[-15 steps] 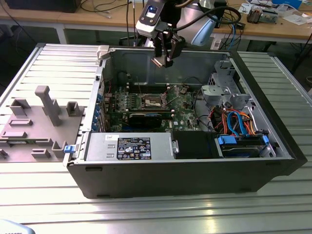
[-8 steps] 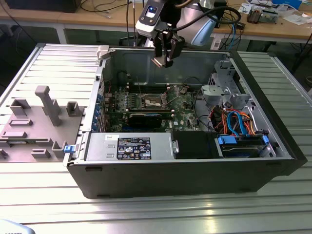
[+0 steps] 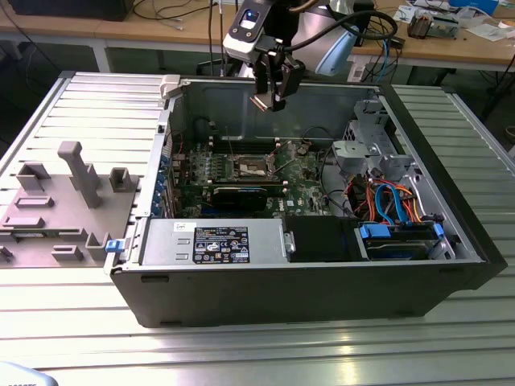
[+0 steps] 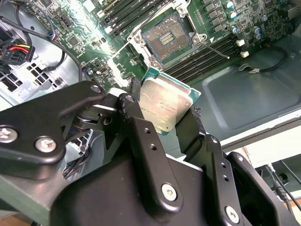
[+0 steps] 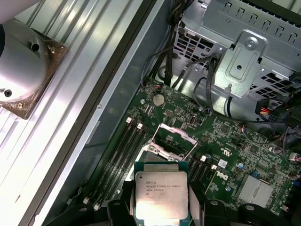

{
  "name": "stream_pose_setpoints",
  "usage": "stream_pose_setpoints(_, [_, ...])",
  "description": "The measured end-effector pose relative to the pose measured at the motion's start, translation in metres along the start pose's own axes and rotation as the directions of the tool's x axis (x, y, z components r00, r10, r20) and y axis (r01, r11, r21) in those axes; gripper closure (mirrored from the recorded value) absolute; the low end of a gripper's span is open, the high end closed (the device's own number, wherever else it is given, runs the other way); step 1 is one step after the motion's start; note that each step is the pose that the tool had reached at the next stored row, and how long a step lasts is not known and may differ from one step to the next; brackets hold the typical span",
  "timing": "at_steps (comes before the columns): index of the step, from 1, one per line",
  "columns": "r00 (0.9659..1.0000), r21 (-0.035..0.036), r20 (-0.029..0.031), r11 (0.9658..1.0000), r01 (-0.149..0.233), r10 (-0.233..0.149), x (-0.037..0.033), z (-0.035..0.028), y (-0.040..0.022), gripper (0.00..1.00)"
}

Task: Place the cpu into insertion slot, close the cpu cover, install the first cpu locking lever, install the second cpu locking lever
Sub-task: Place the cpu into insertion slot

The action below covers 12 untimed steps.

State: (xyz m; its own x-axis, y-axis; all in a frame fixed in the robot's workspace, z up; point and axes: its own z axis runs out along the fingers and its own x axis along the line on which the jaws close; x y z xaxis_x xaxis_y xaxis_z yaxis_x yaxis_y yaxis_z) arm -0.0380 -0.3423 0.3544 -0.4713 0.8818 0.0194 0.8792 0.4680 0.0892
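My gripper [image 3: 268, 100] hangs above the open computer case, over its rear wall and well above the green motherboard [image 3: 302, 173]. It is shut on the cpu [image 4: 164, 103], a flat square chip with a silvery top and a green edge, held by two opposite sides between the black fingers [image 4: 190, 125]. In the first wrist view the cpu [image 5: 161, 195] sits between the fingers, with the insertion slot [image 5: 170, 141] on the board just beyond it. The insertion slot [image 4: 167, 37] lies uncovered, its dark contact field visible inside the silvery frame. In the exterior view the insertion slot [image 3: 248, 167] is below the gripper.
Long black memory slots [image 4: 207, 54] flank the socket. A power supply [image 3: 213, 241] fills the case's near side. A drive cage [image 3: 362, 149] and coloured cables [image 3: 386, 201] are on the exterior view's right. A grey fixture [image 3: 64, 201] lies outside the case on the left.
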Motion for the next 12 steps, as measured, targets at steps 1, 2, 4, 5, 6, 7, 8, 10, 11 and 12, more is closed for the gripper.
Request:
stream_pose_setpoints(1, [1.0000,0.0000,0.0001,1.0000,-0.001,0.001,0.0000,0.0000,0.0000,0.45])
stream_pose_setpoints(2, [1.0000,0.0000,0.0002,1.0000,-0.002,0.002,0.0000,0.0000,0.0000,0.45])
stream_pose_setpoints(4, [1.0000,-0.0001,0.0004,1.0000,-0.004,0.004,0.0000,0.0000,0.0000,0.45])
stream_pose_setpoints(5, [1.0000,-0.0001,0.0004,1.0000,-0.005,0.005,0.0000,0.0000,0.0000,0.45])
stream_pose_setpoints(6, [1.0000,-0.0001,0.0006,1.0000,-0.006,0.006,0.0000,0.0000,0.0000,0.45])
stream_pose_setpoints(7, [1.0000,-0.0002,0.0007,1.0000,-0.007,0.007,0.0000,0.0000,0.0000,0.45])
stream_pose_setpoints(8, [1.0000,-0.0002,0.0008,1.0000,-0.008,0.008,0.0000,0.0000,0.0000,0.45])
stream_pose_setpoints(10, [1.0000,-0.0003,0.0009,1.0000,-0.010,0.010,0.0000,0.0000,0.0000,0.45])
stream_pose_setpoints(11, [0.9999,-0.0002,0.0009,0.9999,-0.010,0.010,0.0000,0.0000,0.0000,0.45])
stream_pose_setpoints(12, [0.9999,-0.0002,0.0010,0.9999,-0.011,0.011,0.0000,0.0000,0.0000,0.45])
